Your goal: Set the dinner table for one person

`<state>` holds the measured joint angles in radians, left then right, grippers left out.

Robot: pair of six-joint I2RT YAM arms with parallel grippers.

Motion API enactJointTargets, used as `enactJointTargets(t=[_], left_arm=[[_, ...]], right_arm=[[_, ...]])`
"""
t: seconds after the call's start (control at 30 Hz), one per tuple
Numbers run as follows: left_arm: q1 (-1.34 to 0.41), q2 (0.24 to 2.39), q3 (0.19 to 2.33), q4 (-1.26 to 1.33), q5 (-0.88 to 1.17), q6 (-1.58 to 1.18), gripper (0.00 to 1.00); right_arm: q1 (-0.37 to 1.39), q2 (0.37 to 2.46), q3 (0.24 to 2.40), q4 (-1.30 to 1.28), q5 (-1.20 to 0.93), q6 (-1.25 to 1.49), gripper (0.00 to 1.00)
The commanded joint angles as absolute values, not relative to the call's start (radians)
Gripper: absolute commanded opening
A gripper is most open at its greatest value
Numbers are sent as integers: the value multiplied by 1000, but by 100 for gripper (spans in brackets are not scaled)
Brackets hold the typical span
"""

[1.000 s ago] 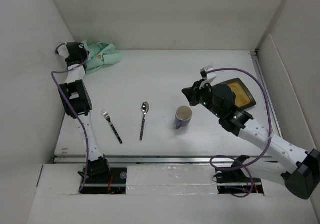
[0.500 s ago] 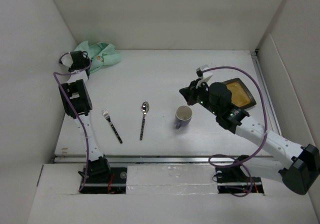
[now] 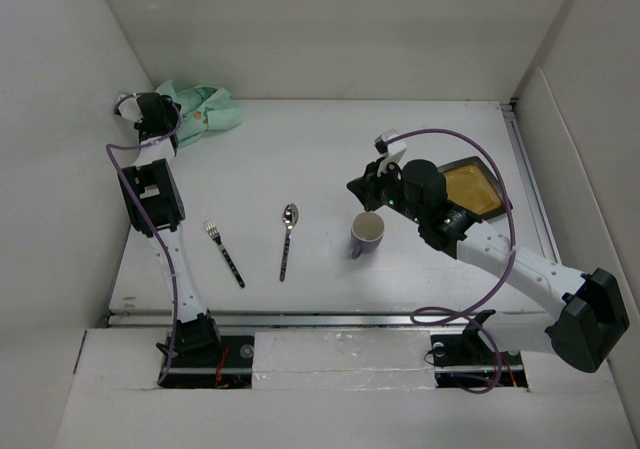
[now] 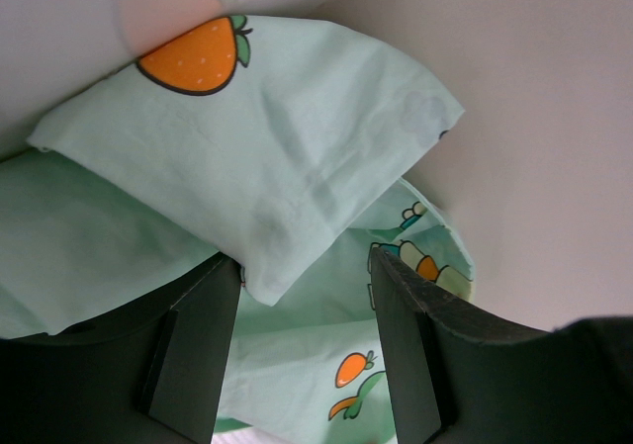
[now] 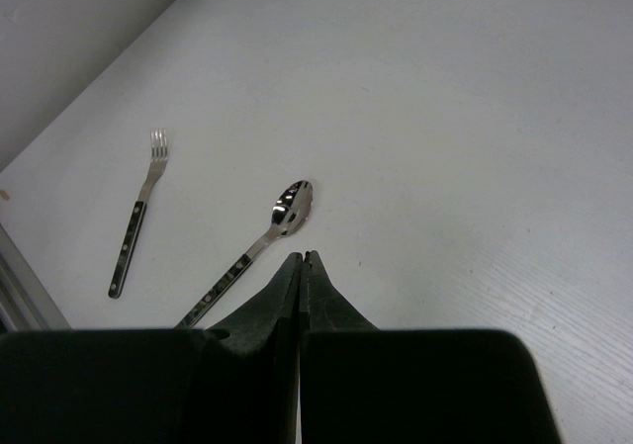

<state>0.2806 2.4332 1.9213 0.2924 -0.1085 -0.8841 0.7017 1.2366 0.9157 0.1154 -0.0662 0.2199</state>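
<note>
**Q:** Where is the worktop, and what is at risk on it?

**A:** The worktop (image 3: pixel 320 149) spans the whole area ahead of both arm bases, with its rail at the near edge. Largest item first: the cloth (image 3: pixel 205 111) lies crumpled in the far left corner. The left pincer (image 4: pixel 297 335) is half open, and only one loose fold hangs between its fingers. Closing here probably catches a thin edge, so the cloth can slip out or drag in a bunch.

**Q:** And the right side?

**A:** The right pincer (image 5: pixel 300 266) is pressed together and empty, just beyond the mug (image 3: pixel 366 235). Closed fingers cannot take the rim. A descent from here likely tips the mug or pushes it toward the spoon (image 3: pixel 287 239).

**Q:** What differs from one second ago?

**A:** The right arm has swung left off the tray (image 3: pixel 478 187), which is now mostly uncovered. The left pincer has stayed nearly still at the cloth. The mug, spoon and fork (image 3: pixel 225 252) are unmoved.
</note>
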Motion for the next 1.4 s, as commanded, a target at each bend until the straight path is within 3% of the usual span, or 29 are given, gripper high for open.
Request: enactJointTargets(t=[0.0,0.17,0.27,0.37,0.4,0.43,0.7,0.83,1.1,1.33,1.37], left_arm=[[278,2451,1976,344,-80,-922,51],[278,2474,1977,350,-77,-951,44],[278,2471,1979,350,-77,-939,33],[278,2467,1968,341,-84,-933,16],[278,2465,1965,342,-86,-930,3],[278,2464,1959,345,-87,-930,0],[221,2338,1915,436,-6,-848,0],[134,2203,1821,575,138,-828,0],[-263,1993,1680,696,348,-686,0],[-457,1994,1483,807,396,-709,0],[-469,1999,1435,814,402,-725,8]], right_arm=[[710,1213,970,166,-78,195,0],[710,1195,965,161,-55,189,0],[710,1200,969,156,-48,192,0],[710,1195,968,156,-37,192,0],[710,1195,968,153,-34,190,0],[710,1189,965,153,-28,192,0],[701,1164,956,163,-20,195,0],[692,1169,963,186,-6,201,0],[649,1115,985,172,187,261,0],[575,1046,884,176,325,363,0],[556,1045,867,178,333,385,3]])
